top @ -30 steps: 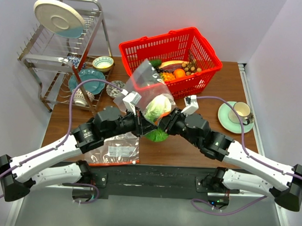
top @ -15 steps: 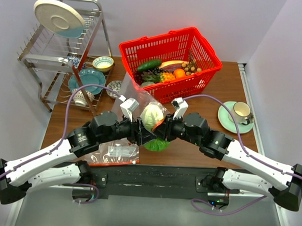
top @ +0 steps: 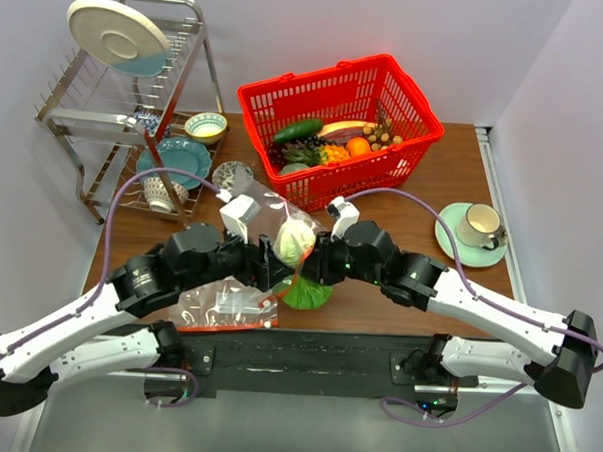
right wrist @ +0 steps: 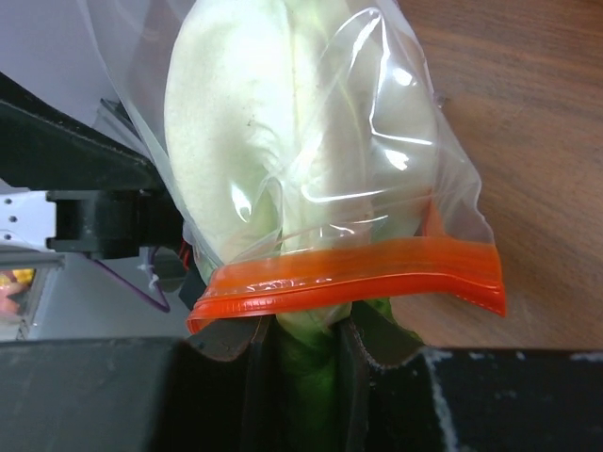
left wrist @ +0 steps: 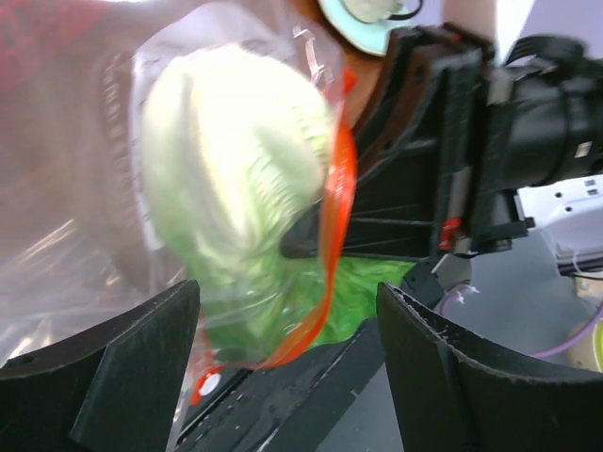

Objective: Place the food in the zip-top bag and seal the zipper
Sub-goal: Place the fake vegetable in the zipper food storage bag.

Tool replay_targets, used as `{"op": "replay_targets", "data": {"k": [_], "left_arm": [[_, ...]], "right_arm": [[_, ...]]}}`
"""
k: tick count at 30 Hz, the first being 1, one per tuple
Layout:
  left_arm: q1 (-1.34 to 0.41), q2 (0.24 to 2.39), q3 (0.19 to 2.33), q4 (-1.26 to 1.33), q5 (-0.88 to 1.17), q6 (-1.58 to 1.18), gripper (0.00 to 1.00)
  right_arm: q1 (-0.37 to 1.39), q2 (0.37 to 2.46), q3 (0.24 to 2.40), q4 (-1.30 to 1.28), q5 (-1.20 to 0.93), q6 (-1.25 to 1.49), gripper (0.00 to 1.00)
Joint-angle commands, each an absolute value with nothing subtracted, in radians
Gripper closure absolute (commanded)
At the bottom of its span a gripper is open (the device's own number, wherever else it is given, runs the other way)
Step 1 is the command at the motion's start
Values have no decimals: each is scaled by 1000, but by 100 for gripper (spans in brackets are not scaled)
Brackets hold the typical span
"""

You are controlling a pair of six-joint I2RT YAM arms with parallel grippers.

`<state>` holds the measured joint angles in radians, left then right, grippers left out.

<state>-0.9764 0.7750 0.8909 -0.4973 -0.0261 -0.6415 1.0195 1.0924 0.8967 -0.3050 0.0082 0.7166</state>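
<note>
Step 1, bagging: right gripper (right wrist: 306, 367) clamps cabbage (right wrist: 283, 169) by its green end, white head just ahead inside bag (right wrist: 415, 160), zipper (right wrist: 358, 273) across its neck; left gripper (left wrist: 283, 325) stands wide open facing bag, gripping nothing; next move likely needs left pinching the mouth to seat cabbage fully.

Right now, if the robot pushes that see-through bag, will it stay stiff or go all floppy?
Probably floppy: the zip-top bag is thin and wrinkled, and it drapes over the cabbage. It looks shiny, so it may slip off easily. The red-orange zipper seems a bit stiffer, since it holds a bent band at the mouth.
</note>
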Motion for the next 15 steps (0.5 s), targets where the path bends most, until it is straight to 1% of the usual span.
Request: {"op": "replay_targets", "data": {"k": [1, 3, 7, 8, 11, 14, 15], "left_arm": [[-973, 736, 902, -580, -106, -565, 19], [-973, 723, 888, -586, -106, -526, 17], [-973, 709, 853, -577, -100, -480, 17], [-974, 697, 848, -569, -100, -463, 17], [-974, 677, 845, -543, -91, -414, 17], [-976, 680, 859, -537, -98, -353, 15], [-976, 680, 868, -544, -138, -338, 15]], "right_arm": [[1019, 1085, 980, -319, 87, 858, 100], [1016, 1080, 1000, -377, 132, 941, 100], [1012, 1083, 1061, -507, 227, 1200, 100], [1011, 1086, 1093, -591, 282, 1251, 100], [1011, 1088, 1124, -717, 347, 1403, 100], [1012, 1059, 1091, -736, 376, 1512, 100], [1011, 1043, 1074, -723, 371, 1532, 100]]}}
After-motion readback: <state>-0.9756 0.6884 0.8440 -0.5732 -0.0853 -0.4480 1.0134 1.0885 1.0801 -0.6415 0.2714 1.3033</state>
